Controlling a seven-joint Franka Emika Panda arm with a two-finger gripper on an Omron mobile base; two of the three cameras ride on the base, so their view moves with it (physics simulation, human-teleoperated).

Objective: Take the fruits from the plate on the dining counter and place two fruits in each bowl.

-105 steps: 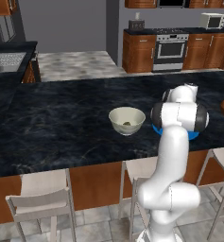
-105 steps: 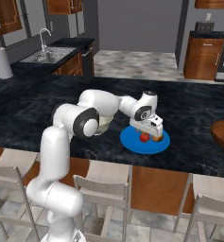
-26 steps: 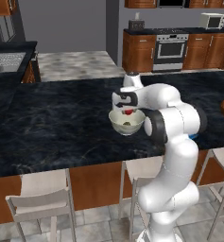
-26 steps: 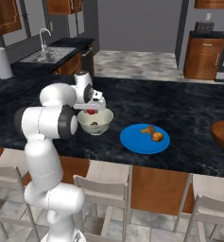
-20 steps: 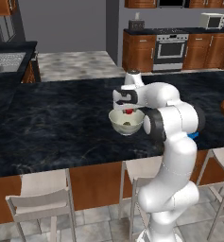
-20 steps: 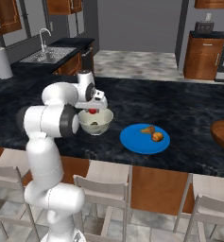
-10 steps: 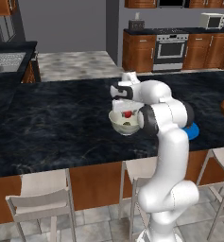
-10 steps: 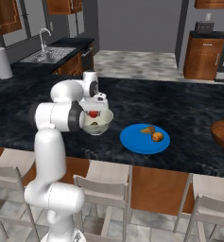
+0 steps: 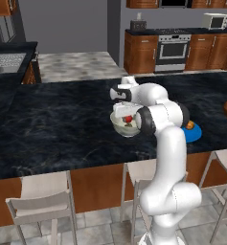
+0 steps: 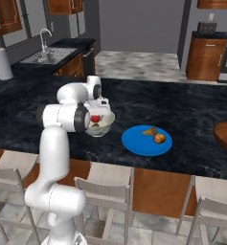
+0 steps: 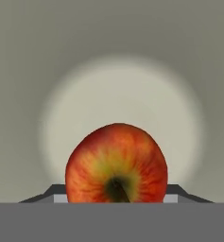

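Note:
My gripper (image 9: 125, 115) hangs just over the cream-white bowl (image 9: 120, 129), shut on the red fruit (image 9: 128, 119). In the hand view the red fruit (image 11: 116, 164) sits between the finger tips, with the bowl's pale inside (image 11: 123, 94) right behind it. From the right base the red fruit (image 10: 95, 118) shows at the rim of the bowl (image 10: 103, 127), under the gripper (image 10: 96, 113). On the blue plate (image 10: 139, 143), to the bowl's right, lie the tan fruit (image 10: 149, 131) and the orange fruit (image 10: 159, 139). Both dishes rest on the black dining counter (image 10: 191, 110).
A brown wooden bowl (image 10: 225, 136) stands at the counter's far right. Stools (image 10: 103, 191) line the near side of the counter. The sink (image 10: 45, 56) and a paper towel roll (image 10: 1, 63) are on the back left counter, and the stove (image 9: 175, 45) is behind.
The arm carried the red fruit from the plate to the bowl. Over the last second the gripper has sunk lower into the bowl, still shut on the fruit.

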